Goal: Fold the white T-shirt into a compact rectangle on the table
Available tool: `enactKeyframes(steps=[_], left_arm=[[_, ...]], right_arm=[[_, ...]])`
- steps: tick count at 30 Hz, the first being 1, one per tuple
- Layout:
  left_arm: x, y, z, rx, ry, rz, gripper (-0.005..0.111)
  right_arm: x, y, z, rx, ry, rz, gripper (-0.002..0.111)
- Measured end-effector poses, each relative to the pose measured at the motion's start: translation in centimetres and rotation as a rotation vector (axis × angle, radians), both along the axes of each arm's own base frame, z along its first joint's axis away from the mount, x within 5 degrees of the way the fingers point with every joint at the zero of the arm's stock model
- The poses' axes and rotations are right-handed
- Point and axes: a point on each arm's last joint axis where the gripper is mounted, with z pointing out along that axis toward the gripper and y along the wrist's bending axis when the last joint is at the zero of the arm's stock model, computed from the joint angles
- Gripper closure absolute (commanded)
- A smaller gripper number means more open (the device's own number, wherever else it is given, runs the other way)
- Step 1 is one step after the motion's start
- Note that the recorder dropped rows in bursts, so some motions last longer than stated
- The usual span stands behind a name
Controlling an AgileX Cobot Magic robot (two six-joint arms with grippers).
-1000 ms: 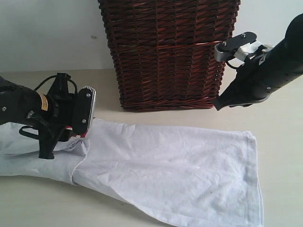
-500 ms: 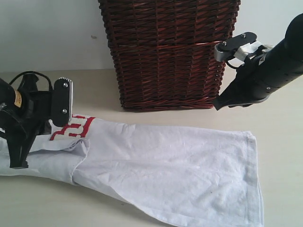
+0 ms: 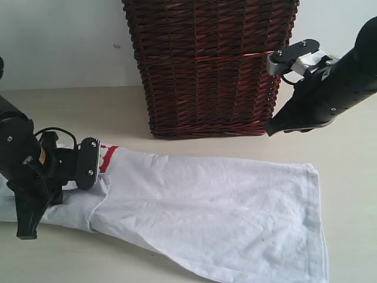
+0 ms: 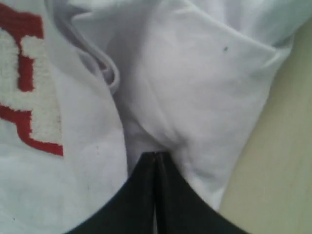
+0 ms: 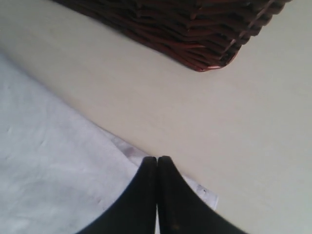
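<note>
Since L jaws are clamped on only a thin pinch of white T-shirt (image 3: 224, 206), stretched along bench (image 3: 347, 177), & R jaws closed empty above its corner, cloth may slip on lift.

- Soft, even light; faint shadows under the shirt (image 3: 224, 218) edge on the desk (image 3: 347, 177).
- Left wrist view blurred up close; dark fingers (image 4: 139, 200) lack detail.

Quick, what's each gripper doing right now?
Left gripper: closed, pinching the white T-shirt.
Right gripper: closed, holding nothing.
</note>
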Motion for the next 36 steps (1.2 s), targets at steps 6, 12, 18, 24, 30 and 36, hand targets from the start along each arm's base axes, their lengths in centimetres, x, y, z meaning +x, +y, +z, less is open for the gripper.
enactKeyframes(steps=[6, 12, 18, 24, 30, 36], left_arm=[[1.8, 0.9, -1.2, -0.028, -0.089, -0.031, 0.107], [3.8, 2.4, -0.9, -0.118, -0.233, -0.009, 0.107], [5.1, 2.9, -0.1, -0.224, -0.366, 0.036, 0.107], [5.0, 3.1, 0.1, -0.259, -0.355, 0.131, 0.107], [5.4, 4.9, 3.5, -0.421, -0.345, 0.614, 0.101], [6.3, 10.4, 6.1, -0.414, -0.272, 1.12, 0.058]], right_arm=[[0.2, 0.0, 0.1, 0.01, -0.027, -0.007, 0.108], [0.5, 0.1, 0.3, 0.016, -0.058, -0.012, 0.108], [0.6, 0.1, 0.4, 0.019, -0.079, -0.015, 0.108], [0.7, 0.1, 0.4, 0.02, -0.084, -0.016, 0.108], [0.4, 0.3, 0.3, 0.062, -0.045, -0.042, 0.104], [0.0, 0.5, 0.2, 0.109, 0.014, -0.069, 0.082]])
